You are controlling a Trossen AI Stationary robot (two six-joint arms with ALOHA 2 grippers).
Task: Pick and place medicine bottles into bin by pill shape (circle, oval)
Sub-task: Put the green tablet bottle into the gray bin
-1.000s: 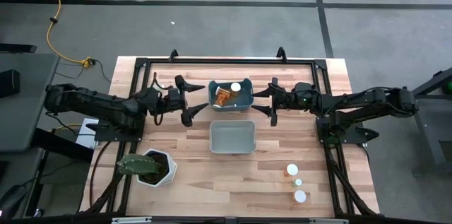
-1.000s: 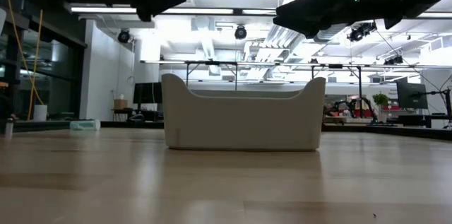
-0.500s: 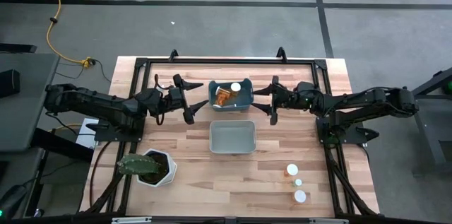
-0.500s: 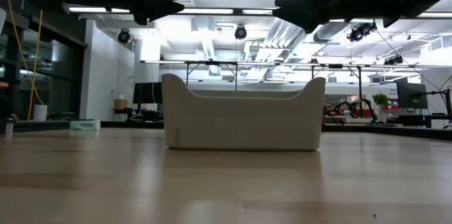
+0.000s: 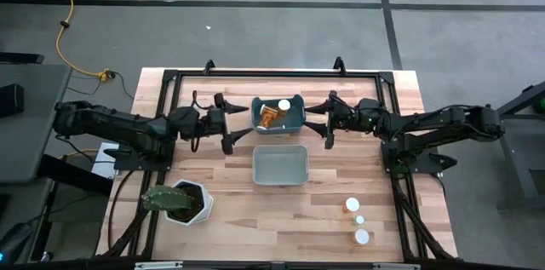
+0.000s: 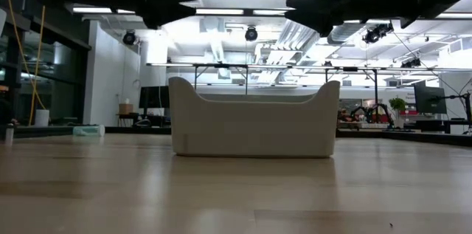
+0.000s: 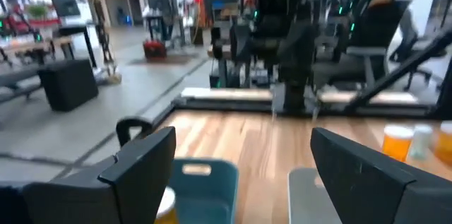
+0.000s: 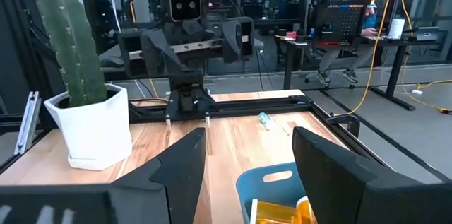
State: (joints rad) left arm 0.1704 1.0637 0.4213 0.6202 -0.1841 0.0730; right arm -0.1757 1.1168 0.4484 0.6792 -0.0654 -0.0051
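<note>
From the high view we see three medicine bottles (image 5: 356, 221) standing in a short line near the right front corner of the bench (image 5: 226, 210), white caps up, well apart from both arms; two more orange bottles with white caps already lie in the teal bin (image 5: 278, 114) at the back, while the grey bin (image 5: 280, 165) in front of it looks empty. The left gripper (image 5: 238, 121) hovers just left of the teal bin with its fingers spread wide and holding nothing, and the right gripper (image 5: 319, 122) hovers just right of it, fingers apart and likewise empty. A white pot with a cactus (image 5: 179, 202) sits at the left front. In the low view we make out only the grey bin's pale wall (image 6: 254, 127) with both arms as dark shapes above. In the left wrist view the fingers (image 7: 141, 160) stand wide, and the waiting bottles (image 7: 397, 141) show far off. In the right wrist view the fingers (image 8: 180, 164) frame the teal bin's rim (image 8: 272, 181) and the orange bottles inside it (image 8: 282, 212). We judge these bottles light, stiff and smooth-walled, likely to tip or slip, so we would take each around its body just under the cap, squarely.
</note>
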